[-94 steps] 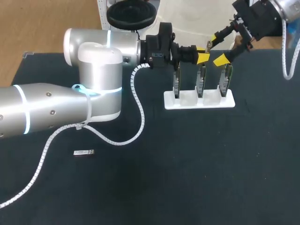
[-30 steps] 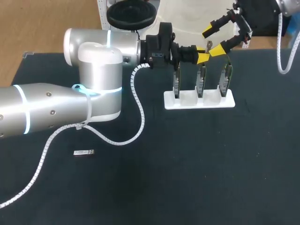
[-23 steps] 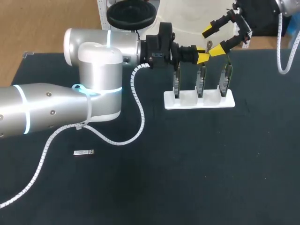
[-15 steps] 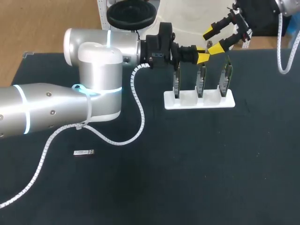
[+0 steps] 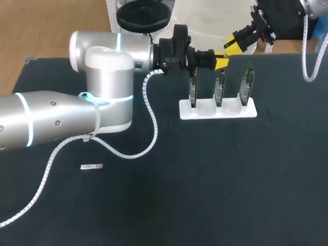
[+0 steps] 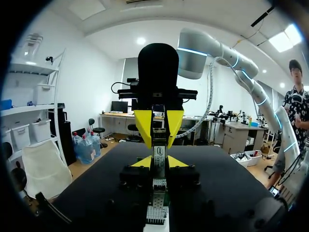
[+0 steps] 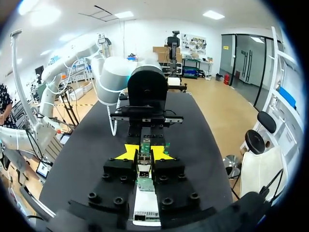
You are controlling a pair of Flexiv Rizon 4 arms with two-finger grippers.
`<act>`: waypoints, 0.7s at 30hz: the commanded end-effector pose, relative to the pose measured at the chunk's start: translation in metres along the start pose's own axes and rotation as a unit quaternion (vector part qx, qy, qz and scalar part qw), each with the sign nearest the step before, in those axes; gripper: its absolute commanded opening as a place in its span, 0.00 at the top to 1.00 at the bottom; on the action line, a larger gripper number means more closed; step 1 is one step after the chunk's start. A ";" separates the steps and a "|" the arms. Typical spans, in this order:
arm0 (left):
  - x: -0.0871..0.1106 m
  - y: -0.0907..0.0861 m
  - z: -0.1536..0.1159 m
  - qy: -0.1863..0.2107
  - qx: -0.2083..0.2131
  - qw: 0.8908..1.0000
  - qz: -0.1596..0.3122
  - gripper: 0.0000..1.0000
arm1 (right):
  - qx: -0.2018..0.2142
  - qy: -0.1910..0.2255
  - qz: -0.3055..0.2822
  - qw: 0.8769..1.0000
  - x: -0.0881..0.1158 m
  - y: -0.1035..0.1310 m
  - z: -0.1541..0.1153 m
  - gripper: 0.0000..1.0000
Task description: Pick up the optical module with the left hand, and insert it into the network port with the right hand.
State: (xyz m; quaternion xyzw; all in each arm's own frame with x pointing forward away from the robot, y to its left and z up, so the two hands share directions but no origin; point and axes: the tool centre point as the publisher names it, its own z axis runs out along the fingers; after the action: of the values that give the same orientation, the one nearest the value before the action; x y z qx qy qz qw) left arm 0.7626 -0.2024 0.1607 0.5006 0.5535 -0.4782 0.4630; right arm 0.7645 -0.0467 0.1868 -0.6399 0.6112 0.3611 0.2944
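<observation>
The optical module (image 6: 159, 153), a small metal bar, is held in the air behind the white rack (image 5: 218, 110), above its three upright green port boards (image 5: 219, 88). My left gripper (image 5: 220, 62) comes in from the left and is shut on one end of the module. My right gripper (image 5: 233, 47) comes in from the upper right, tip to tip with the left one, its yellow fingers closed on the module's other end. In the left wrist view my own gripper (image 6: 159, 163) pinches the module, with the right gripper (image 6: 159, 140) facing it. The right wrist view shows its gripper (image 7: 144, 154) closed on the module (image 7: 145, 145).
A second optical module (image 5: 91, 167) lies flat on the dark table at the front left, beside the left arm's white cable (image 5: 151, 110). The rack stands right of the table's middle, near the far edge.
My right gripper's fingers, wide apart a second ago, have closed on the module held by the left gripper. The left arm has kept still.
</observation>
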 end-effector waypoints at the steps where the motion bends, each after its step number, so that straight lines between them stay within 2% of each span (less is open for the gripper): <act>1: -0.001 0.000 0.001 0.001 0.002 1.000 0.000 1.00 | 0.000 0.000 -0.001 1.000 0.001 -0.001 0.002 1.00; 2: -0.001 0.000 0.001 0.001 0.002 1.000 0.000 0.98 | 0.000 0.000 -0.001 1.000 0.001 -0.001 0.002 1.00; 4: -0.001 0.000 0.001 0.001 0.002 1.000 0.000 0.51 | -0.001 0.000 -0.001 1.000 0.000 -0.001 0.002 1.00; 5: -0.001 0.000 0.001 0.001 0.002 1.000 0.000 0.00 | 0.000 0.000 -0.001 1.000 0.001 -0.001 0.002 1.00; 21: -0.004 -0.002 0.001 0.005 0.003 1.000 0.013 0.00 | 0.002 0.001 -0.002 1.000 0.002 0.000 0.002 1.00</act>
State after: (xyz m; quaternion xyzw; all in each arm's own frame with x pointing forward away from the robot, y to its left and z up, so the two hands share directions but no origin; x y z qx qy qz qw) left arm 0.7607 -0.2037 0.1634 0.5102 0.5463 -0.4734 0.4659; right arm 0.7648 -0.0461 0.1844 -0.6403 0.6108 0.3606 0.2947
